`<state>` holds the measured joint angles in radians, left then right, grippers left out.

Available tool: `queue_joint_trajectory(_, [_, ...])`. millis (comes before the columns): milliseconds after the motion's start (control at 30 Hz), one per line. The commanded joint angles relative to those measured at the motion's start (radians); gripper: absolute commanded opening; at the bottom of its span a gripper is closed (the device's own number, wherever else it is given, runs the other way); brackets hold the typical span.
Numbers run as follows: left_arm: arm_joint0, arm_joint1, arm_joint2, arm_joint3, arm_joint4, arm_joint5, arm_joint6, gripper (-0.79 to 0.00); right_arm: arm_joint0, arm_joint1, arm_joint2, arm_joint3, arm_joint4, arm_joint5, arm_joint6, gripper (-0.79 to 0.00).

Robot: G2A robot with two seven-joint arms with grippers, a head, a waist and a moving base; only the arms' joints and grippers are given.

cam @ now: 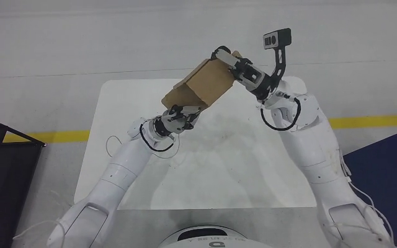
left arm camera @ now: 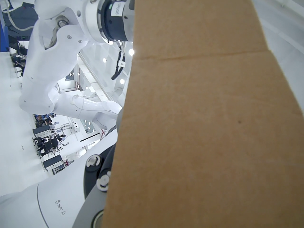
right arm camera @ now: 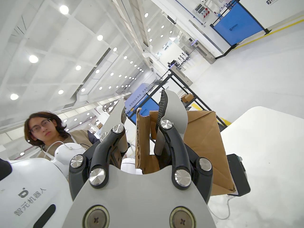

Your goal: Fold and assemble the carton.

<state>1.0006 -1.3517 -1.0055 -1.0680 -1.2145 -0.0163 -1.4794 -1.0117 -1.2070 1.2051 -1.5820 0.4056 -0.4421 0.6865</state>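
The brown carton (cam: 201,84) hangs tilted over the far half of the white table (cam: 248,167), partly folded up, its high end toward the right arm. My right gripper (cam: 224,57) is at that high end. In the right wrist view an upright flap (right arm camera: 142,138) stands between the fingers of this gripper (right arm camera: 143,99), with a small gap on each side. My left gripper (cam: 181,113) sits at the carton's low near edge. A carton panel (left arm camera: 201,119) lies close across the left wrist view and hides the left gripper there.
A thin white cable (cam: 115,142) loops off the table's left side. A black frame (cam: 15,161) stands on the floor at the far left. The near half of the table (right arm camera: 266,138) is bare.
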Motion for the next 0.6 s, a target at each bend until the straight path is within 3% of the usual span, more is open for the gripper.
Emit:
queue_joint_trajectory(0, [-0.002, -0.002, -0.001, 0.004, 0.000, -0.003, -0.003, -0.785, 0.002, 0.000, 0.006, 0.009, 0.018, 0.000, 0.007, -0.437])
queue_joint_trajectory(100, [-0.003, -0.005, -0.002, 0.008, 0.000, -0.007, -0.005, -0.785, 0.003, 0.000, 0.015, 0.019, 0.028, 0.001, 0.011, -0.440])
queue_joint_trajectory(267, [-0.003, -0.008, -0.007, 0.013, 0.004, -0.016, -0.008, -0.785, 0.001, 0.002, 0.028, 0.021, 0.000, -0.002, 0.001, -0.659])
queue_joint_trajectory(300, [-0.003, -0.008, -0.008, 0.013, 0.005, -0.016, -0.009, -0.785, 0.001, 0.002, 0.029, 0.020, -0.008, -0.002, -0.001, -0.671])
queue_joint_trajectory(567, [-0.002, -0.014, -0.012, 0.017, 0.010, -0.020, -0.016, -0.785, -0.007, 0.002, 0.029, 0.013, -0.076, -0.002, -0.033, -0.563])
